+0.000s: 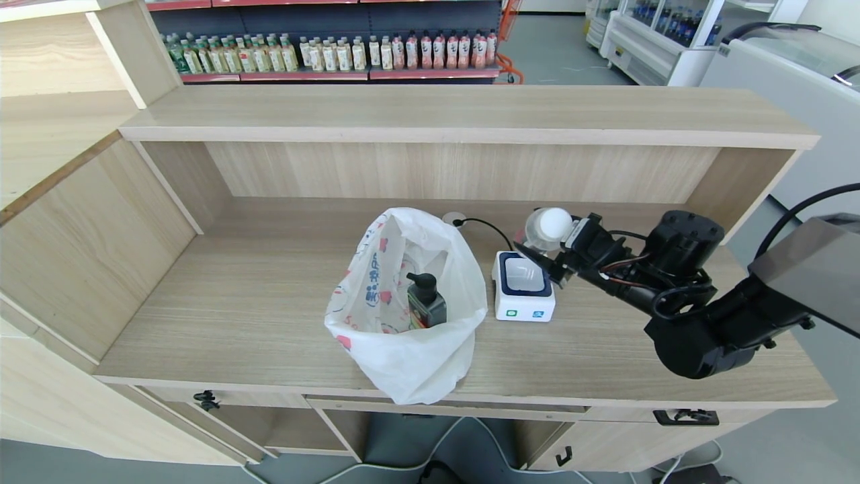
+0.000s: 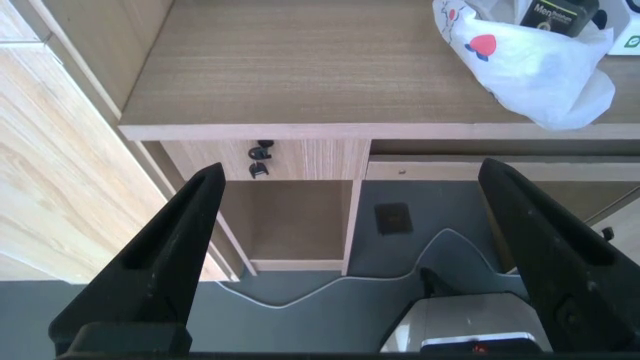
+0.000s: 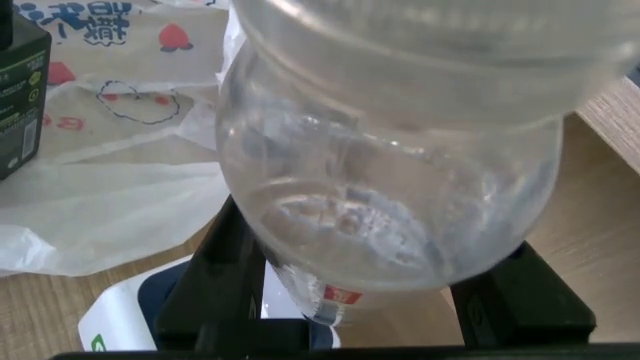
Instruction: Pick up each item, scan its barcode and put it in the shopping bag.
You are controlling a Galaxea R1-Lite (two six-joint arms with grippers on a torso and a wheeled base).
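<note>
The right gripper (image 1: 547, 250), jaws clamped on the clear bottle (image 1: 549, 225), holds it just over the scanner (image 1: 524, 289) beside the shopping bag (image 1: 403, 336) (likely so its barcode reads), while the left gripper (image 2: 350, 270) hangs with jaws apart.

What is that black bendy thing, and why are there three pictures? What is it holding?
That black bendy thing is a robot's arm. The robot carries cameras: the big picture looks down from its head, and the two small ones look out from its wrists. On the pale wooden counter stand a white plastic shopping bag with a dark pump bottle inside, and a small white scanner box. The right hand grips a clear plastic bottle with a white cap, close over the scanner; its wrist picture shows that bottle very near. The left hand is open and holds nothing, higher than the counter top.
</note>
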